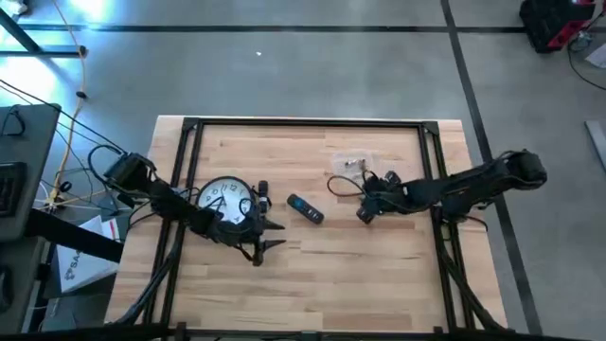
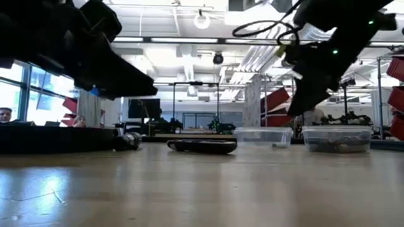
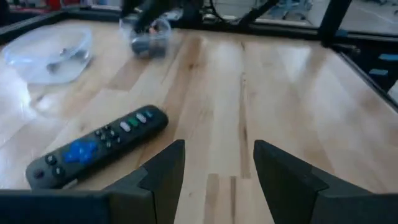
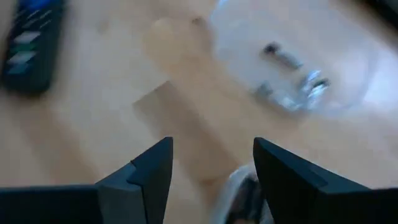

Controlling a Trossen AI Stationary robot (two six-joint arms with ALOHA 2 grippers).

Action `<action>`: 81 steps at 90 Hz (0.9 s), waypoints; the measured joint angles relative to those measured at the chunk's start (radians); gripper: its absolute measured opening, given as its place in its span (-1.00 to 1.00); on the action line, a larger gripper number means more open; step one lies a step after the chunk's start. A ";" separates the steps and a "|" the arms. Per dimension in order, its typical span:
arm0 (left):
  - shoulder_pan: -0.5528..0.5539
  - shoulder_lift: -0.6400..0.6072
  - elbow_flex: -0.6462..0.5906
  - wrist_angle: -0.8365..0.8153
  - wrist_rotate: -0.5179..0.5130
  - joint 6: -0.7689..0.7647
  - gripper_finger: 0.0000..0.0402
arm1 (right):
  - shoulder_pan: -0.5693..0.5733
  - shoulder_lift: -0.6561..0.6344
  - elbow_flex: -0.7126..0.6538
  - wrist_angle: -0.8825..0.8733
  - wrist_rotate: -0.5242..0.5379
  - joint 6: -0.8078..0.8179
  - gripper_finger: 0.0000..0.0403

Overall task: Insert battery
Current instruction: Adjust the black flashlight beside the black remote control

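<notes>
high view: left gripper (image 1: 270, 236) beside clock (image 1: 225, 199); right gripper (image 1: 363, 210) by clear containers.
left fingers: spread, nothing between.
right fingers: spread, nothing between.
remote (image 3: 98, 146): just ahead of left fingers, face up.
batteries (image 4: 292, 78): in clear dish (image 4: 348, 68), ahead of right fingers.

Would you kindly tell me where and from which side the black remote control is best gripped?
Probably across its narrow middle, coming straight down from above. The black remote control lies flat, buttons up, diagonally on the wooden table with bare wood around it, so open fingers should turn square to its long axis. The left gripper, open, is nearest.
</notes>
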 joint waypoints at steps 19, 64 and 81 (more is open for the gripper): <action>-0.012 -0.170 -0.001 -0.098 -0.071 0.033 -0.14 | 0.146 0.002 0.000 0.148 0.019 -0.029 -0.05; -0.009 -0.689 0.076 -1.357 -0.276 -0.559 -0.14 | 0.282 0.179 -0.077 0.669 0.142 -0.205 -0.05; 0.044 -0.675 0.104 -1.624 -0.164 -0.744 -0.14 | 0.280 0.369 -0.072 1.006 0.137 -0.336 -0.05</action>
